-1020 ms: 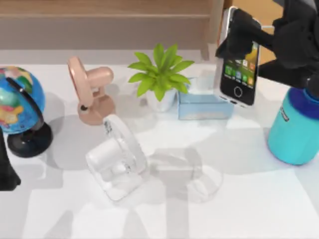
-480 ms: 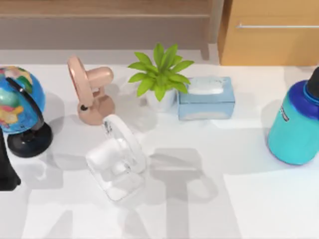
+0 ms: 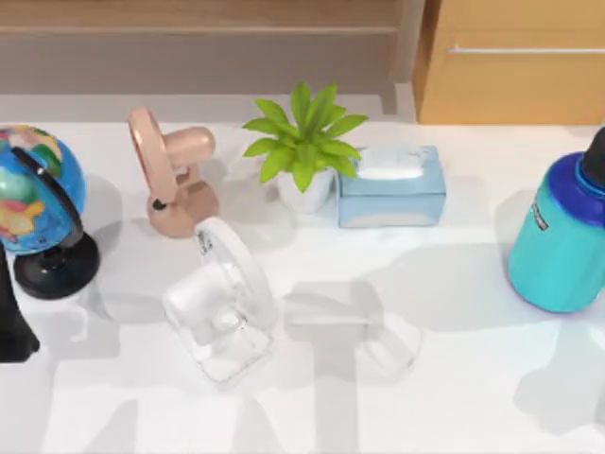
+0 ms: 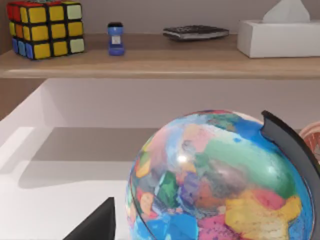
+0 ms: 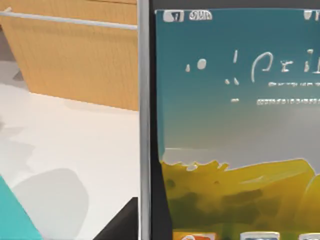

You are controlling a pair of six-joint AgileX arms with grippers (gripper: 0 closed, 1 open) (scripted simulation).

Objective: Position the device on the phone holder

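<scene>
The device [image 5: 230, 125] stands very close in the right wrist view, with a silver edge and a lit teal and yellow screen. My right gripper [image 5: 220, 232] is shut on the device, and one dark fingertip [image 5: 122, 222] shows beside its edge, over the white table by the wooden cabinet. The phone holder [image 3: 222, 301], a translucent white stand, sits near the table's middle in the top view. My left arm [image 3: 9, 326] is parked at the table's left edge, next to the globe [image 4: 215, 180].
A pink stand [image 3: 170, 180], a potted plant [image 3: 302, 142] and a blue tissue box [image 3: 392, 184] line the back. A teal bottle [image 3: 560, 236] stands at the right edge. A shelf [image 4: 160, 62] holds a puzzle cube and small items.
One second ago my right gripper held the device up at the top view's back right. It has since left that view, and shadows have shifted across the table's right side.
</scene>
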